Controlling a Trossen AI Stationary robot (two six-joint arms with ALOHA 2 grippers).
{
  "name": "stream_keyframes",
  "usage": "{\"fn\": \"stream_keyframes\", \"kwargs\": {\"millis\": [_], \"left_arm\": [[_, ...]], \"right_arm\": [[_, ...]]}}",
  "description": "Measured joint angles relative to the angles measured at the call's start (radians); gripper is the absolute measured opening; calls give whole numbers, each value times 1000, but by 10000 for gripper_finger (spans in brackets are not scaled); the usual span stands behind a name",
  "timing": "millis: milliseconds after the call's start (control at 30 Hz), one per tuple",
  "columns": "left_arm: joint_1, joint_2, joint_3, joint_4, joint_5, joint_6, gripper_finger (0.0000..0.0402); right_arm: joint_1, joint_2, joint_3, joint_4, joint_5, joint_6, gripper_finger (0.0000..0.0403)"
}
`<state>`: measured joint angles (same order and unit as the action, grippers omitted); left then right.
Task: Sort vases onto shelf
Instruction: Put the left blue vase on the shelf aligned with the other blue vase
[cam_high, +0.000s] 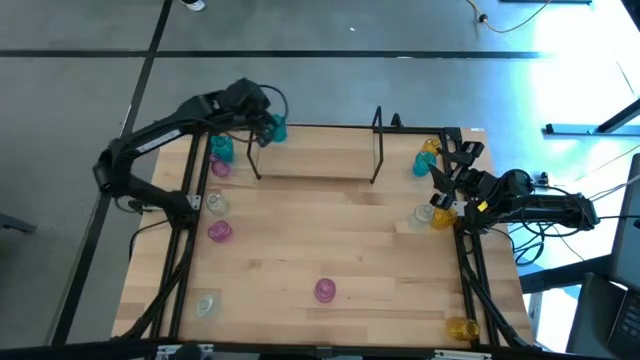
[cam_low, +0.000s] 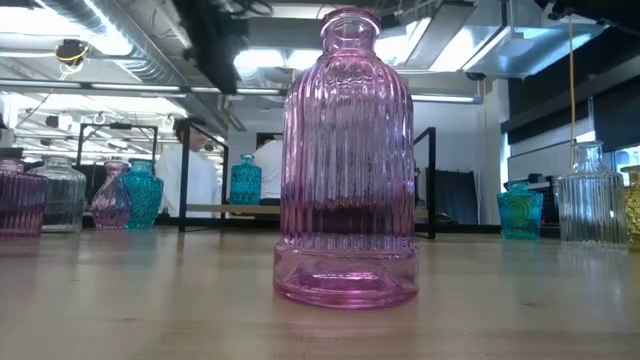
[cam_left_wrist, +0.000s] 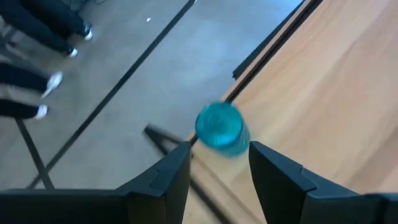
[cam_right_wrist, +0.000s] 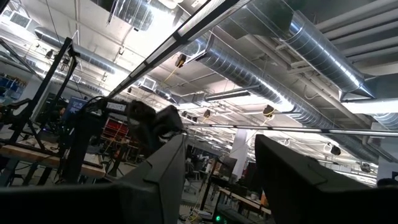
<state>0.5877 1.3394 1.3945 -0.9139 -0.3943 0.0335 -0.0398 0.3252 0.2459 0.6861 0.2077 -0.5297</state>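
Nearest the low camera, one pink vase (cam_low: 346, 160) stands upright, neck up, on the table (cam_high: 330, 235); overhead I count three pink, three teal, three clear and three yellow vases. Farther back, the shelf (cam_high: 315, 150) runs lengthwise along the far edge. The wrist view shows the left gripper (cam_left_wrist: 219, 165) spread open, empty, above a teal vase (cam_left_wrist: 220, 127) by the shelf's left end; the right gripper (cam_high: 455, 175), open, holds nothing.

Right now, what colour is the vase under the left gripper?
Teal-blue. The vase shows best in the left wrist view, just beyond the open left gripper.
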Motion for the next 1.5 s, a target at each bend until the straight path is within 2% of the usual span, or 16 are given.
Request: {"fn": "stream_keyframes", "kwargs": {"millis": [267,500,667,800,1000,1233,1500], "left_arm": [[20,-128,0,-207,-34,-121,156],[82,-143,0,-373,-36,-190,156],[133,-138,0,-416,-16,-204,156],[178,-134,-14,-427,-5,-208,156],[247,-134,-97,-416,52,-176,156],[296,-133,-202,-338,121,-120,156],[318,-133,-287,-244,127,-85,156]], "right_arm": [[0,0,0,1,0,0,179],[0,0,0,4,0,0,179],[0,0,0,4,0,0,179],[0,0,0,4,0,0,179],[0,0,0,4,0,0,179],[0,0,0,8,0,0,179],[0,0,0,8,0,0,179]]}}
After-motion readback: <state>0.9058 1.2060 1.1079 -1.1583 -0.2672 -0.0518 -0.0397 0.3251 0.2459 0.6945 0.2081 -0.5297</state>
